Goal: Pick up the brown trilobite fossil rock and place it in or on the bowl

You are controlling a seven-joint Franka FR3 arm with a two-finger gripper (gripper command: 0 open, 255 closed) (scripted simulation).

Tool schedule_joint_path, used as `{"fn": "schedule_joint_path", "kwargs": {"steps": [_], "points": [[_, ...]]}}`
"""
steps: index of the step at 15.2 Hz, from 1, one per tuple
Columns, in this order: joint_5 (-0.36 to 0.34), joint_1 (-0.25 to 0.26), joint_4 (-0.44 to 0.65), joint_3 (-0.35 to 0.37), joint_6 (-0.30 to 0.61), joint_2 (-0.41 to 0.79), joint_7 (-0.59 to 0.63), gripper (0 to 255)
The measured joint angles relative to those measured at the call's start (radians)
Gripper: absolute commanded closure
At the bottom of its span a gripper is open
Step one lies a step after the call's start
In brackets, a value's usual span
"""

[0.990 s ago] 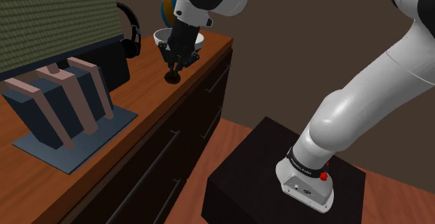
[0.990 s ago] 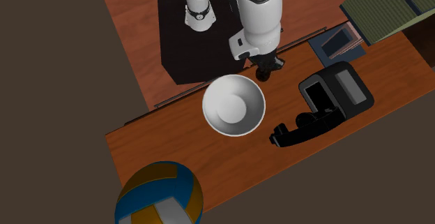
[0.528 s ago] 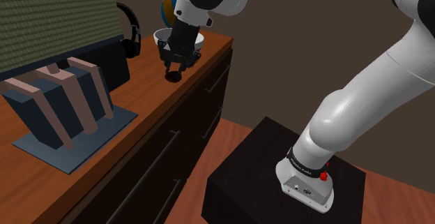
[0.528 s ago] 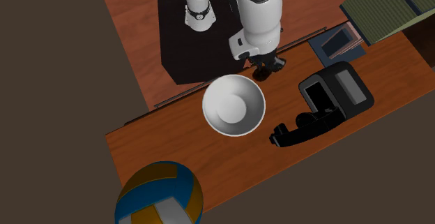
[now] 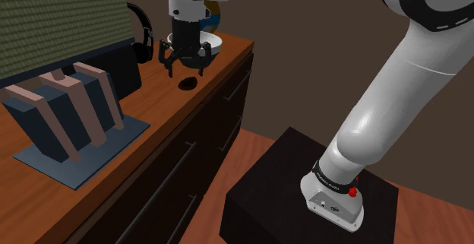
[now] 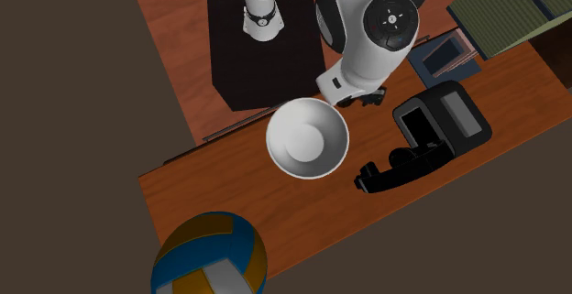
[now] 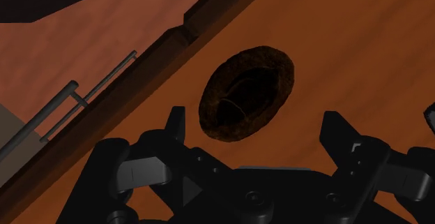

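Your gripper (image 5: 185, 64) hangs spread and empty just above the brown trilobite fossil (image 5: 186, 85), which lies flat on the dresser top (image 5: 152, 107) near its front edge, short of the white bowl (image 5: 216, 46). Close off-centre and that low dome may skid over the edge. A second ago the hand sat down at the fossil. Now it is raised and turned.

Dresser top (image 5: 156, 92), near end to far corner

The fossil rock (image 5: 186, 85) lies by the front edge, with the gripper (image 5: 186, 66) hanging over it and apart from it. The bowl (image 6: 278, 118) stands just beyond the rock, and the ball (image 6: 211, 255) sits at the far corner. Headphones (image 5: 140, 33) and a box (image 5: 114, 68) line the back edge. A rack (image 5: 64, 109) stands on a mat (image 5: 114, 147) at the near end.
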Motion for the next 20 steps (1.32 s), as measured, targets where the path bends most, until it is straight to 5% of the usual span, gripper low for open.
{"fn": "schedule_joint_path", "kwargs": {"steps": [9,10,20], "points": [[-0.002,0.003,-0.038,0.004,0.045,0.008,0.0,0],[-0.002,0.003,-0.038,0.004,0.045,0.008,0.0,255],[-0.002,0.003,-0.038,0.004,0.045,0.008,0.0,255]]}}
